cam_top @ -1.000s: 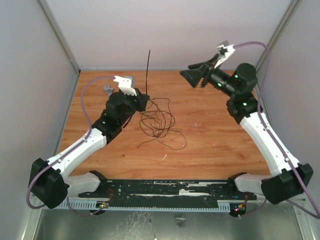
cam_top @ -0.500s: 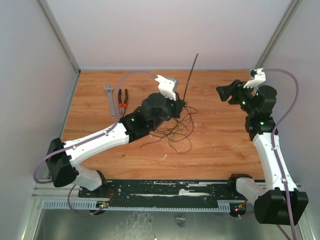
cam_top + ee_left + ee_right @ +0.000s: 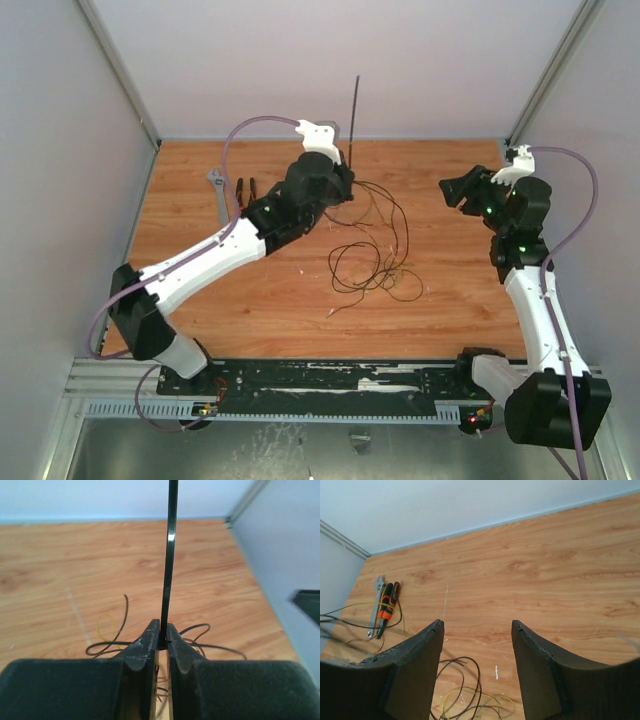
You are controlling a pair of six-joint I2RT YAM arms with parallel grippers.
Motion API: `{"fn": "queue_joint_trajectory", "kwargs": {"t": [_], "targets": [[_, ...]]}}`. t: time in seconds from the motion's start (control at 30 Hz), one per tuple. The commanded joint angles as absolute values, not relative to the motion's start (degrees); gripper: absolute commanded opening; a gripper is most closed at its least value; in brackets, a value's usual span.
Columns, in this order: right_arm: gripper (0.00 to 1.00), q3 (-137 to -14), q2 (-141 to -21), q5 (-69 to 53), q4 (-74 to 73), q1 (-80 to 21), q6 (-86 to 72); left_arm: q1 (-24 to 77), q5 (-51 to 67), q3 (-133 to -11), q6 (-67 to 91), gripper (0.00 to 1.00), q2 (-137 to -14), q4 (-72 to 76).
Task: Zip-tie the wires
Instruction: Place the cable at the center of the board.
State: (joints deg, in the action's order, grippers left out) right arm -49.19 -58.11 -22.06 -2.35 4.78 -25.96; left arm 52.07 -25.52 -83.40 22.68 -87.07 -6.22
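My left gripper [image 3: 343, 183] is shut on the zip tie [image 3: 354, 108], a stiff black strip that stands up from the jaws toward the back wall; in the left wrist view the gripper [image 3: 163, 630] pinches its lower end and the strip [image 3: 171, 545] rises straight up. The wires [image 3: 378, 248], thin black and olive-yellow loops, trail from under the left gripper and spread over the table's middle. They also show in the left wrist view [image 3: 112, 640] and the right wrist view [image 3: 465, 690]. My right gripper [image 3: 452, 189] is open and empty, above the table to the right of the wires [image 3: 477, 625].
Orange-handled pliers [image 3: 245, 193] and a grey wrench [image 3: 216, 184] lie at the back left of the wooden table [image 3: 450, 290]; both show in the right wrist view, pliers [image 3: 387, 605] and wrench [image 3: 375, 605]. Walls enclose the table on three sides.
My left arm has swung right then back toward the rear, carrying the zip tie and dragging the wires rightward. My right arm has pulled back toward the right side and lowered.
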Motion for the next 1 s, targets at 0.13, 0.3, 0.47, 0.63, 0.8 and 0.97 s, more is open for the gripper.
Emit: {"fn": "queue_joint_trajectory", "kwargs": {"t": [0.13, 0.3, 0.47, 0.63, 0.8, 0.97], "targets": [[0.58, -47.75, -61.43, -21.87, -0.31, 5.10, -26.39, 39.44, -15.29, -79.70, 27.60, 0.13, -97.18, -8.44], [0.58, -47.65, -62.30, -21.58, -0.26, 5.10, -25.95, 36.77, -14.34, -80.52, 27.60, 0.12, -102.87, -7.88], [0.59, -47.64, -62.69, -21.43, -0.11, 5.11, -25.49, 34.91, -14.80, -81.49, 27.66, 0.14, -107.12, -6.52], [0.59, -47.72, -63.49, -21.66, 0.04, 5.15, -25.40, 33.47, -15.36, -86.79, 26.80, 0.21, -114.22, -7.82], [0.59, -47.72, -64.10, -21.62, 0.17, 5.15, -25.05, 31.91, -15.01, -91.48, 26.64, 0.27, -120.40, -7.06], [0.59, -47.98, -64.81, -21.46, 0.52, 5.15, -24.83, 31.64, -15.02, -97.67, 25.22, 0.34, -125.54, -7.73]]}}
